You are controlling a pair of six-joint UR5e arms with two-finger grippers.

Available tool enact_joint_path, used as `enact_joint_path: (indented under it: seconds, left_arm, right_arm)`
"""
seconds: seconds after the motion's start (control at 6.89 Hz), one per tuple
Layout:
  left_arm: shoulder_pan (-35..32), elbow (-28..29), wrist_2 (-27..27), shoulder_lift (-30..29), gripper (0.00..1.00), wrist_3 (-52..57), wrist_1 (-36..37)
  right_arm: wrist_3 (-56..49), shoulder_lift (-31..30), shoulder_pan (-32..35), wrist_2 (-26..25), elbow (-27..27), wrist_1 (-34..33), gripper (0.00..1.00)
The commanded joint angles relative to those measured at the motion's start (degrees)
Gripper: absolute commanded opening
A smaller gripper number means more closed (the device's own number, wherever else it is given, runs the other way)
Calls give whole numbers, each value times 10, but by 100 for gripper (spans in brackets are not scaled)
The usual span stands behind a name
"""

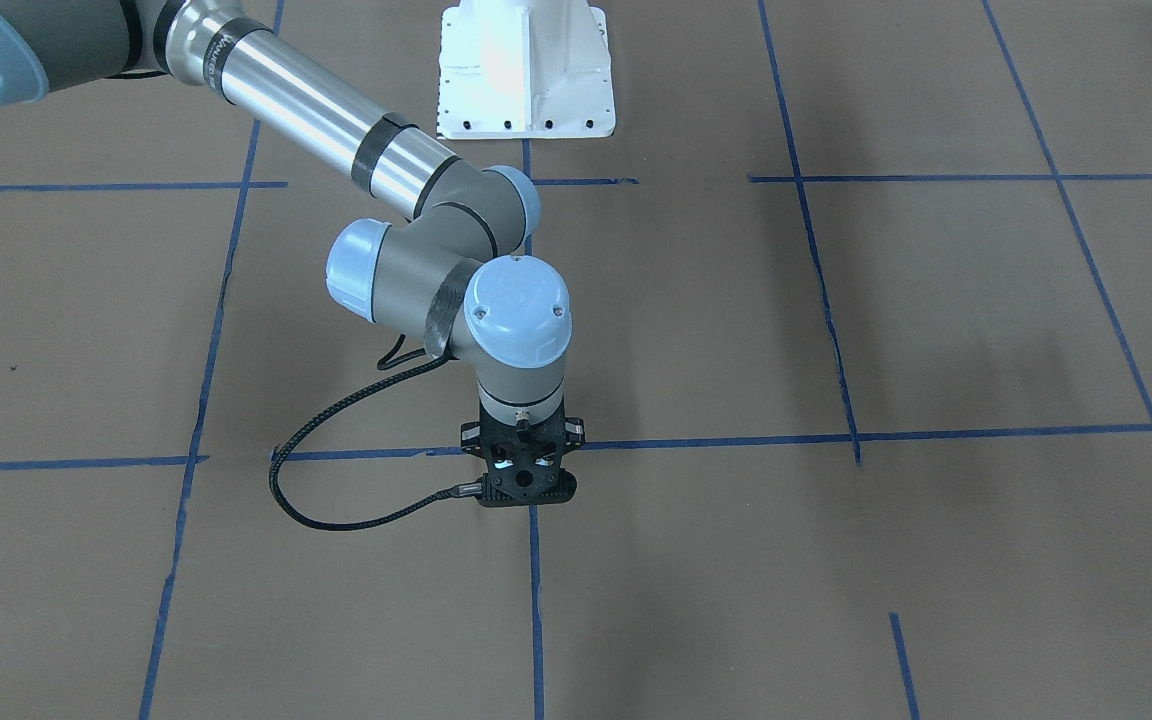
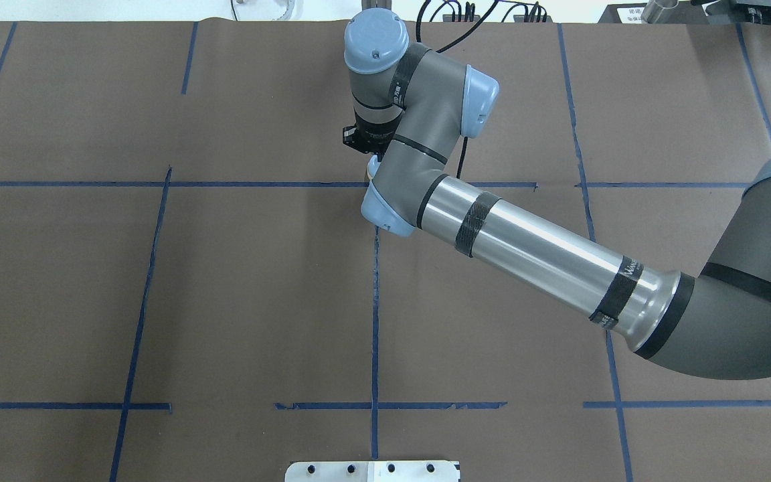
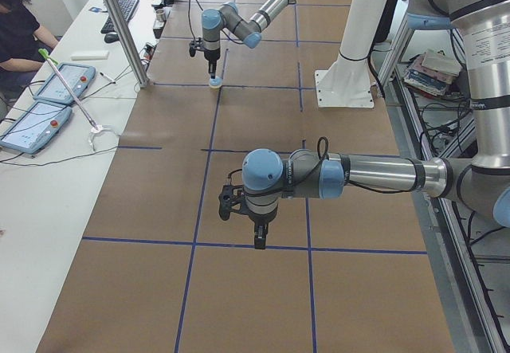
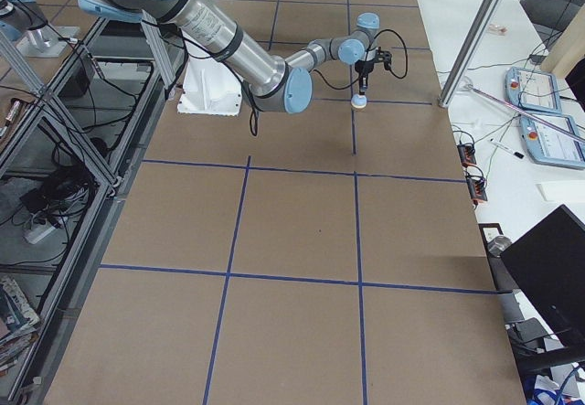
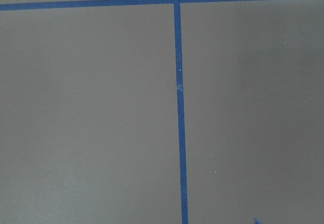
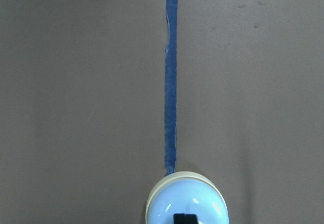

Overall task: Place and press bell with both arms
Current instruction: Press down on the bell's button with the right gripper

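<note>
The bell (image 6: pixel 167 206), a light-blue dome on a cream base ring, stands on the brown table on a blue tape line. It also shows in the left side view (image 3: pixel 214 84) and the right side view (image 4: pixel 360 103). My right gripper (image 6: pixel 186 219) points straight down with its black fingertips together on the bell's top, hiding the button. In the front view this gripper (image 1: pixel 528 495) hides the bell. My left gripper (image 3: pixel 260 244) hangs point-down over bare table far from the bell. I cannot tell if it is open or shut. Its wrist view shows only table and tape.
The white bolted pedestal (image 1: pixel 526 70) stands behind the bell, by the robot. A black cable (image 1: pixel 316 500) loops beside my right wrist. An operators' bench with control pendants (image 3: pixel 48 90) and a metal post (image 3: pixel 119 26) runs along the table's far edge.
</note>
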Motion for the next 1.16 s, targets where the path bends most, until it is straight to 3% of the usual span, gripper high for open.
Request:
enact_joint_path:
  seconds: [0.0,0.73,0.87,1.02]
  left_arm:
    - [-1,1,0,0,100,0,0]
    - [0,5,1,-1,100,0,0]
    - [0,10,2,-1,100,3,-1]
    - [0,10,3,-1,100,3,-1]
  right_arm:
    - [1,0,-7,-2,-1,0,0]
    - [1,29,13,23,6,-7,0]
    - [-7,26,34,71,7,-15,24]
    - [-9,23,43,79,21,-30,74]
